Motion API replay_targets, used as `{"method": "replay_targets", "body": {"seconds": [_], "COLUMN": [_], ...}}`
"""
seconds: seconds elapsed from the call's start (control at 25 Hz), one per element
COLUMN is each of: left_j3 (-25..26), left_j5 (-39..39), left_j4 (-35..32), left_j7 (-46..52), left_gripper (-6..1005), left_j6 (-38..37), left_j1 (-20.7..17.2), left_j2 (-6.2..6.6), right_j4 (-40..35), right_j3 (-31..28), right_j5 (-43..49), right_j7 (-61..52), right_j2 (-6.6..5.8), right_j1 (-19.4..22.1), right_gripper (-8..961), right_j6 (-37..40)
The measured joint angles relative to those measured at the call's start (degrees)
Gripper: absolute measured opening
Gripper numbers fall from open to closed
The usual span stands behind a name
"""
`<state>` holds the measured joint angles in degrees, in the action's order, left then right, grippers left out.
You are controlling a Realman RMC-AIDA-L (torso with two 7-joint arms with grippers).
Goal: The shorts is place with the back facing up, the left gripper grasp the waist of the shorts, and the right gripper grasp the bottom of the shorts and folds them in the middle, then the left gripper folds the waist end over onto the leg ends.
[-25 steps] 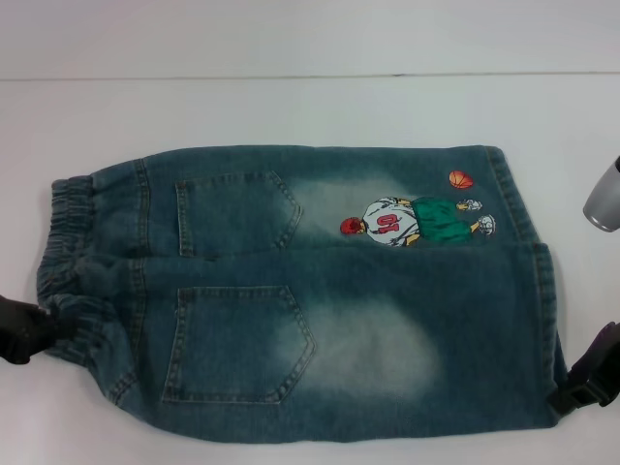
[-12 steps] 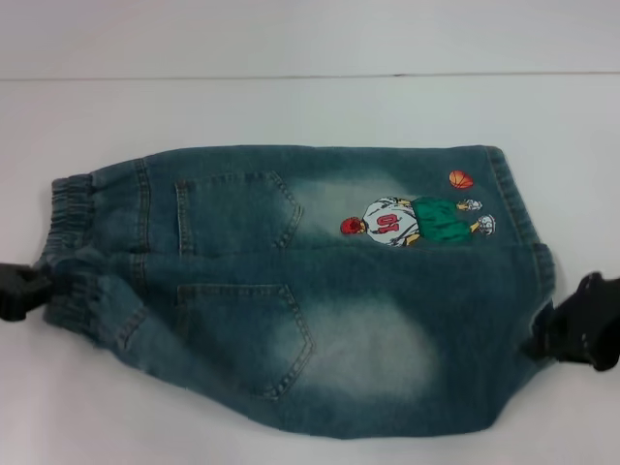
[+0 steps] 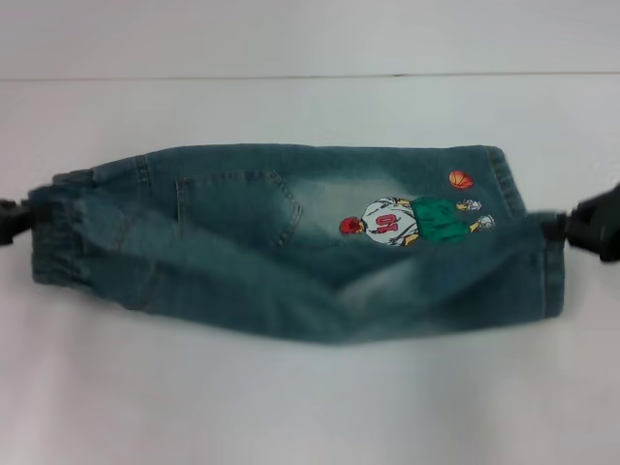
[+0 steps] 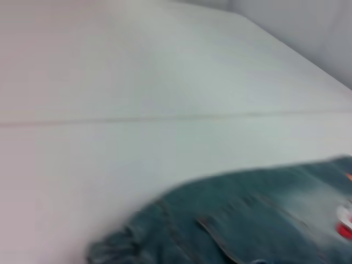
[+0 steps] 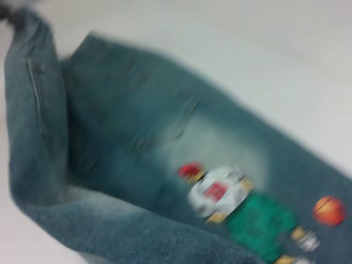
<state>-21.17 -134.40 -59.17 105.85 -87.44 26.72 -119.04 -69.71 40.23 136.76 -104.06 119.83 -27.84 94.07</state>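
Note:
The denim shorts lie lengthwise across the white table, back pocket and embroidered basketball player facing up. Their near half is lifted and rolled over toward the far half. At the far left my left gripper is shut on the ruched waist. Over on the right my right gripper is shut on the leg ends. The left wrist view shows the waist end of the shorts. In the right wrist view the raised fold of the shorts stands beside the player.
The white table stretches all around the shorts. Its back edge meets a pale wall behind the work.
Both grippers rose and moved away from me, carrying the near edge of the shorts up and over. The near back pocket has rolled out of sight, and the shorts now look narrower.

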Motion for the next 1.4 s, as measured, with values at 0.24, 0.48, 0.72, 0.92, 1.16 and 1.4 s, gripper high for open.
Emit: {"method": "replay_targets", "body": {"seconds": [0.24,0.48,0.72,0.92,1.16,1.4], "left_j3": [-0.16,-1.32,-6.32,-9.07,-13.31,-15.39], "left_j5": [1.44,1.52,1.53,1.54,4.19,6.76], "left_j4": [0.76,2.14,3.01,3.20,4.63,5.06], "left_j7": [0.59,0.77,0.89,0.83,-0.79,-1.08], "left_gripper": [96,98,100,102,104,245], "left_j6": [7.96,17.19,22.85,26.10,34.39,38.57], "left_j1": [0.89,2.00,2.45,2.81,3.28,2.76], "left_j2": [-0.97,-2.57,-3.60,-4.26,-4.79,-4.80], "right_j4": [1.69,7.00,11.86,14.34,16.34,16.59], "right_j3": [-1.25,0.07,3.45,4.45,3.90,3.77], "right_j5": [-3.16,-4.04,-3.85,-3.85,-4.68,-5.56], "right_j7": [-3.50,-3.44,-3.56,-3.70,-4.17,-4.05], "right_j2": [-0.05,-0.17,-0.14,-0.24,-0.18,-0.17], "right_j1": [-0.62,-2.91,-4.22,-4.68,-5.09,-4.67], "right_gripper": [31,20,21,22,23,158], "right_j6": [-10.74,-20.19,-27.34,-31.17,-37.83,-39.93]}}
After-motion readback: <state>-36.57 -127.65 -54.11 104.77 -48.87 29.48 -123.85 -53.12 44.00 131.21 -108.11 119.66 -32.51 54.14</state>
